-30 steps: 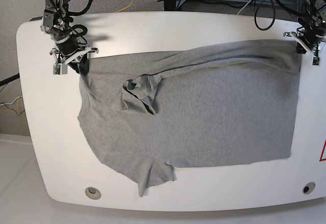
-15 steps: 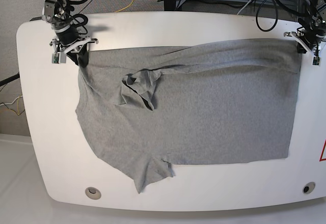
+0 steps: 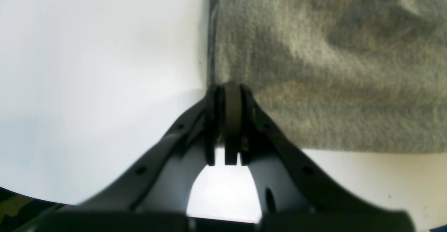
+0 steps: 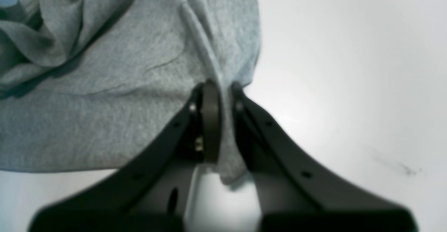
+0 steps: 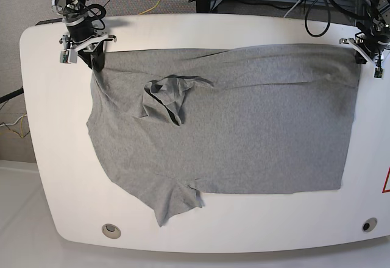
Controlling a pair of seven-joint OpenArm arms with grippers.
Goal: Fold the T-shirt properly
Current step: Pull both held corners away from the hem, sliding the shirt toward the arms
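Now the T-shirt [image 5: 244, 122] lies spread over the white bench [image 5: 36, 128], each far corner pinched by closed fingers: right gripper [image 5: 96, 58] far left, left gripper [image 5: 361, 52] far right.

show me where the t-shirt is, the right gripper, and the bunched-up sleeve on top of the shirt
T-shirt [image 5: 256, 128]: base view, flat middle of the body.
Right gripper [image 4: 218, 88]: right wrist view, fingertips pinching the shirt's edge.
Bunched-up sleeve [image 5: 167, 97]: base view, crumpled fabric lying on the shirt.
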